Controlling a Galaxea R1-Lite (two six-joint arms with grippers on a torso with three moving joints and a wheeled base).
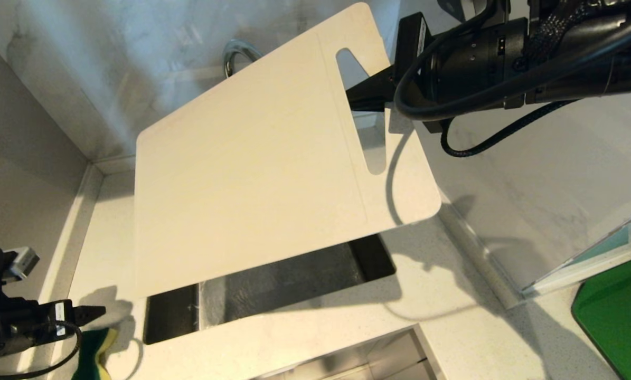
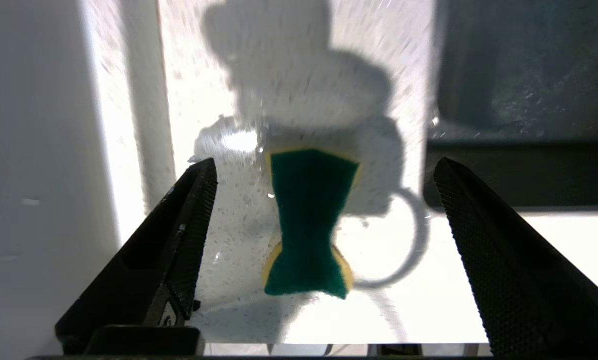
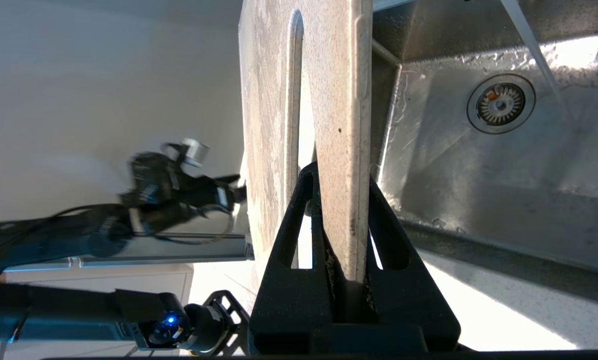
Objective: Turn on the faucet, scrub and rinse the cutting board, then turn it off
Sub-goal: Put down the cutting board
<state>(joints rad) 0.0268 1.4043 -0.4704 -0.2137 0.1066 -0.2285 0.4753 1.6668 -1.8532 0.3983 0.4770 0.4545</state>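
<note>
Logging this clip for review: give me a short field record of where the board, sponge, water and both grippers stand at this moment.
cutting board: held in the air over the sink, tilted
right gripper: shut on the board's edge beside the handle slot
left gripper: open, above the counter left of the sink, holding nothing
sponge: green and yellow, lying on the counter between the open fingers, apart from them
faucet: mostly hidden behind the board
water: thin stream running into the sink

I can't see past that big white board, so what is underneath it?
Under the cutting board, held by the right claw, lies the steel sink with its drain. From above the board covers most of the basin and nearly all the faucet.
</note>
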